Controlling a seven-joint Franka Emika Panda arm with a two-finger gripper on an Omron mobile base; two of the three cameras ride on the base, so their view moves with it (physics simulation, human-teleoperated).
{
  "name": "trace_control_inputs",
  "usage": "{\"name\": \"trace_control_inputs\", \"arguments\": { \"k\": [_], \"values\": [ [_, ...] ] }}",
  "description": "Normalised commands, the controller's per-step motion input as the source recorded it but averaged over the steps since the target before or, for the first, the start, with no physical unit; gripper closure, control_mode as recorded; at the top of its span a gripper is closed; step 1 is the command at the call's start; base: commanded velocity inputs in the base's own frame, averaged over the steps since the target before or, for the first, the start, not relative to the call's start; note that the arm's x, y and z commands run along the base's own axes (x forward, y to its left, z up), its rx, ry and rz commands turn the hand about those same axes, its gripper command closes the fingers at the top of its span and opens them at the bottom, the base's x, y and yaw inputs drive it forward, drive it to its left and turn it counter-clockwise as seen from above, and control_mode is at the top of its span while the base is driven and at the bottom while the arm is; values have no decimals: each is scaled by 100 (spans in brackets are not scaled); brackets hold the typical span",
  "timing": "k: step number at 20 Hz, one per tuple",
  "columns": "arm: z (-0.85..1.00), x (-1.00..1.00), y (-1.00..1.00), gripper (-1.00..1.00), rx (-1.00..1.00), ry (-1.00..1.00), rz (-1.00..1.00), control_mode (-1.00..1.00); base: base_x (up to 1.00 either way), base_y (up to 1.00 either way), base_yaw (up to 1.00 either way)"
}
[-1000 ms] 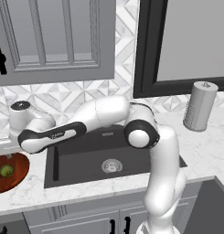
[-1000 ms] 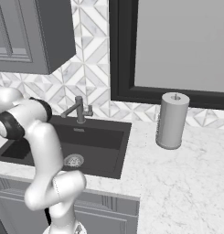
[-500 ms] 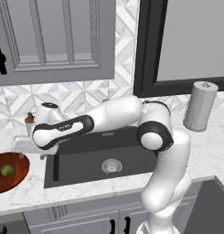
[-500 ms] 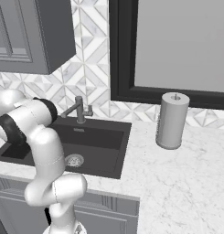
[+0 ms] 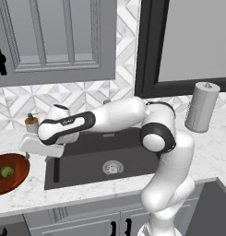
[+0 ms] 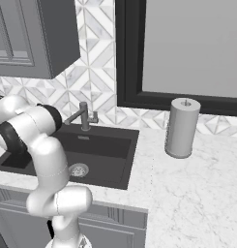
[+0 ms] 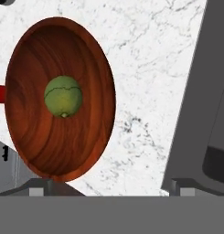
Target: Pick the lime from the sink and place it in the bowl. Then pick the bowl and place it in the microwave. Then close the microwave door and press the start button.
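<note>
Arm swung rightward, lime [image 7: 63,96] in bowl [image 7: 93,68], hand view clearest

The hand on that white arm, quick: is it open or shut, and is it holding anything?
Hand: open, holding nothing; the lime lies in the bowl on the counter.

arm swung rightward, end effector [image 5: 39,146] farther from bowl [image 5: 10,173]

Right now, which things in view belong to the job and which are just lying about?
Job:
lime, lying in the bowl
bowl on the counter
sink
pincer, open, empty

Lying about:
paper towel roll
faucet
soap bottle
</note>
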Motion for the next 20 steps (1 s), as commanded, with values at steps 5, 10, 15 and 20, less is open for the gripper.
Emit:
{"name": "trace_control_inputs", "arguments": {
  "k": [5, 10, 15, 20],
  "values": [
    [-10, 28, 13, -100, -3, 2, 0, -100, 0, 0, 0],
    [0, 14, 28, -100, -1, 5, 0, -100, 0, 0, 0],
    [-21, 2, 19, -100, -4, 0, 0, -100, 0, 0, 0],
    [-21, 3, 25, -100, -7, 0, 0, -100, 0, 0, 0]
  ]
}}
